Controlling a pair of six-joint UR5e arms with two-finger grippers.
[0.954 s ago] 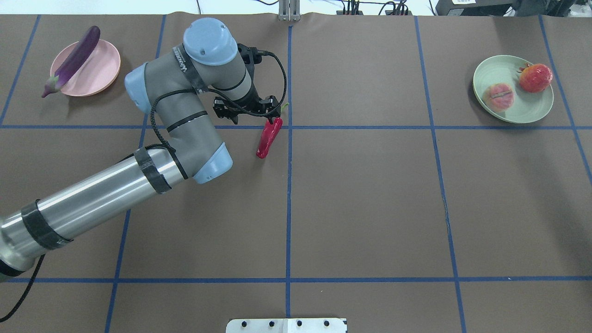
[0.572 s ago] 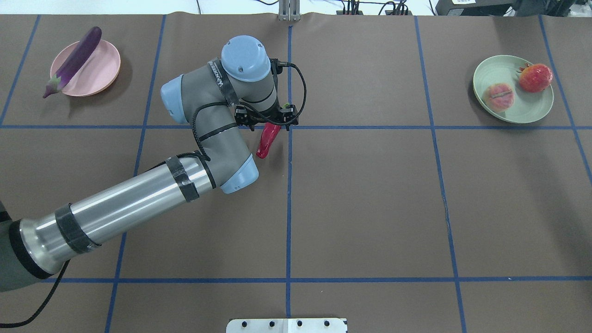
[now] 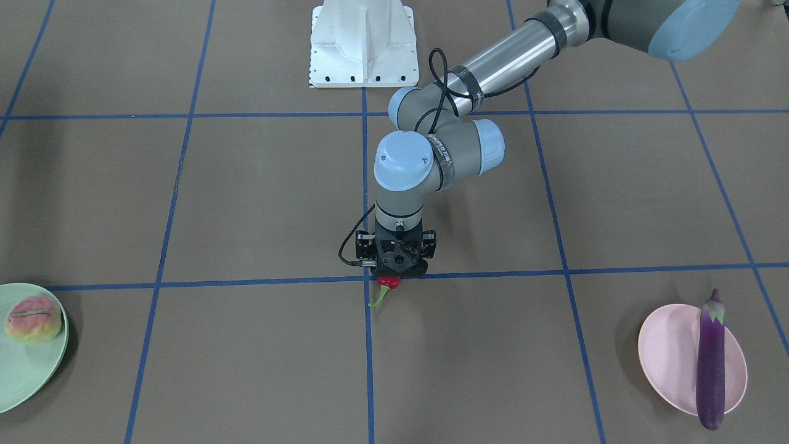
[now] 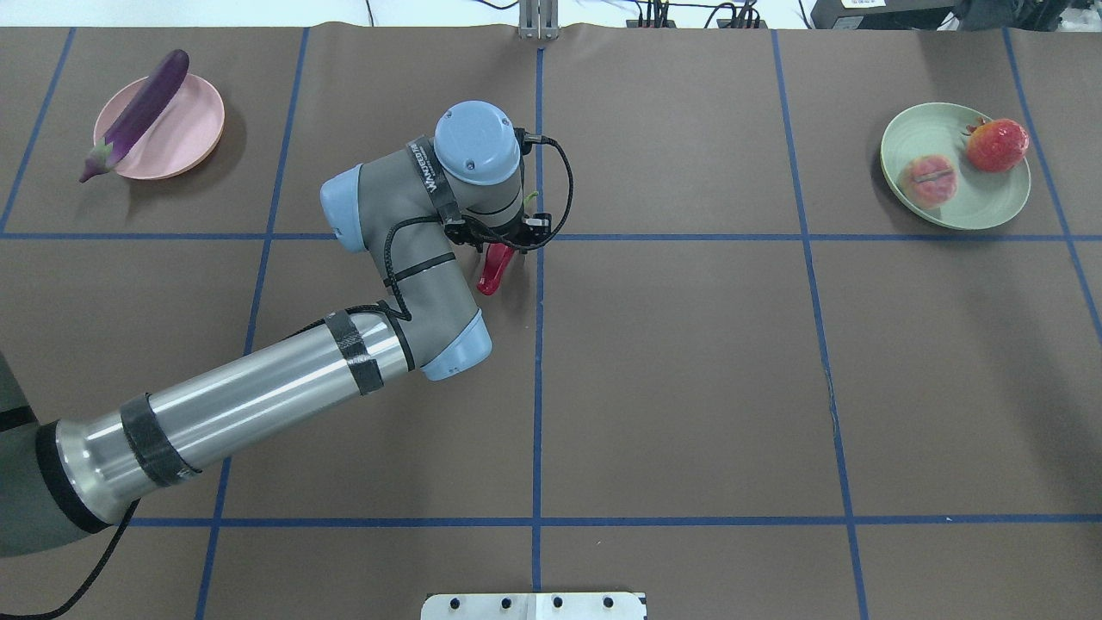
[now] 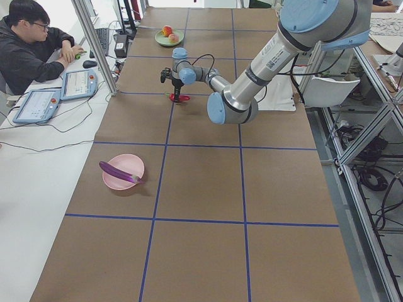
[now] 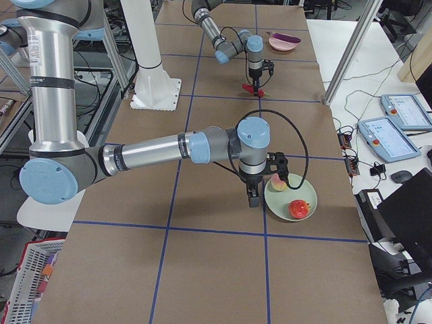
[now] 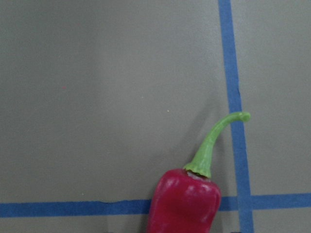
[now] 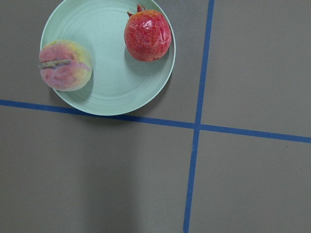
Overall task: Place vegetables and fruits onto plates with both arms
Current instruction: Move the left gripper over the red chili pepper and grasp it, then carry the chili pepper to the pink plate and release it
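The red chili pepper (image 4: 492, 274) lies on the table at mid-left; its green stem shows in the left wrist view (image 7: 214, 141). My left gripper (image 4: 501, 244) hangs straight down over the chili's stem end (image 3: 388, 283); it is still mostly open and is closing. The purple eggplant (image 4: 142, 108) lies across the pink plate (image 4: 185, 129). The peach (image 4: 928, 181) and the pomegranate (image 4: 997, 145) rest on the green plate (image 4: 973, 202). My right gripper (image 6: 253, 199) shows only in the exterior right view, beside the green plate (image 6: 297, 192); I cannot tell its state.
Blue tape lines grid the brown table cover. The white pedestal (image 3: 362, 43) stands at the robot's edge. An operator (image 5: 31, 44) sits with control tablets (image 5: 38, 104) along the far side. A metal post (image 5: 94, 44) stands by that edge.
My left arm has swung to the right and toward the chili, so the wrist now covers the chili's upper half. The fruits, the eggplant and the plates have not moved.
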